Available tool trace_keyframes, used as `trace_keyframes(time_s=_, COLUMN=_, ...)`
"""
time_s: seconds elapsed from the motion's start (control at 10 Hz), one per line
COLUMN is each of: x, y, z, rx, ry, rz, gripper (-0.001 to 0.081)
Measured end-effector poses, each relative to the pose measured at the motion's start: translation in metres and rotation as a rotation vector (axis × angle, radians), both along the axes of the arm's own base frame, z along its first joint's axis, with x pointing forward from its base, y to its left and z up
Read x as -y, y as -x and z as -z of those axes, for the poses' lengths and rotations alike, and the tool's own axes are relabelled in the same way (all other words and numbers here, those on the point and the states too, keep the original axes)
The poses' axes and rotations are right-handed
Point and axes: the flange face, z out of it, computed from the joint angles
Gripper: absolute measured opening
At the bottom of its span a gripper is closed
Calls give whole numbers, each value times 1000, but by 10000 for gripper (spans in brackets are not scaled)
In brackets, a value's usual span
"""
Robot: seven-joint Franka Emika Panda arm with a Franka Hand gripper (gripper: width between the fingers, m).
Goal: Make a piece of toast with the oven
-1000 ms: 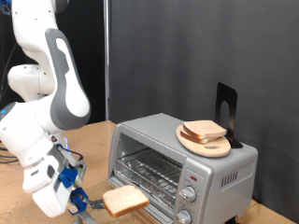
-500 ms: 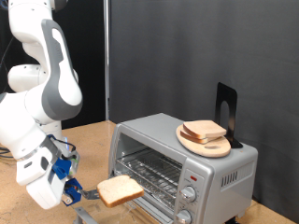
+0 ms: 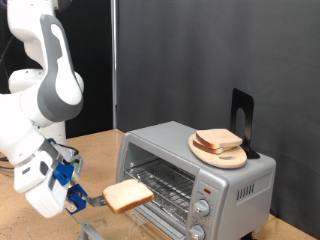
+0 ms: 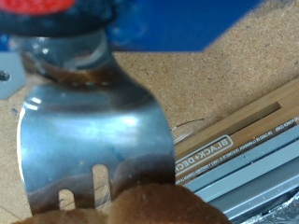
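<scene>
The piece of toast (image 3: 128, 195) lies flat on a metal spatula (image 3: 98, 199), just in front of the oven's open mouth at the level of its wire rack (image 3: 165, 184). The silver oven (image 3: 225, 182) stands at the exterior view's right with its door (image 4: 238, 140) folded down. My gripper (image 3: 72, 194), with blue fingers, is shut on the spatula's handle at the exterior view's lower left. In the wrist view the slotted spatula blade (image 4: 89, 140) fills the middle and the toast's brown edge (image 4: 126, 207) shows beyond it.
A round wooden plate (image 3: 234, 158) with other bread slices (image 3: 217, 140) sits on top of the oven, with a black stand (image 3: 242, 112) behind it. Two knobs (image 3: 203, 209) are on the oven's front right. The wooden table (image 3: 98, 150) runs beneath, and a dark curtain hangs behind.
The gripper has lifted the spatula and toast slightly and moved them a little to the exterior view's left.
</scene>
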Motion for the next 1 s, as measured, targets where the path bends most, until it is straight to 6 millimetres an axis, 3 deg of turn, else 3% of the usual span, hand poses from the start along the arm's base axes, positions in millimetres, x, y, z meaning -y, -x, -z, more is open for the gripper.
trace_keyframes(time_s=0.4, x=-17, y=3, z=-8, rx=6, ry=14, rz=-32, gripper=442)
trace_keyframes(time_s=1.0, x=-77, y=18, z=1, rx=-24, ry=141, rz=-74, gripper=442)
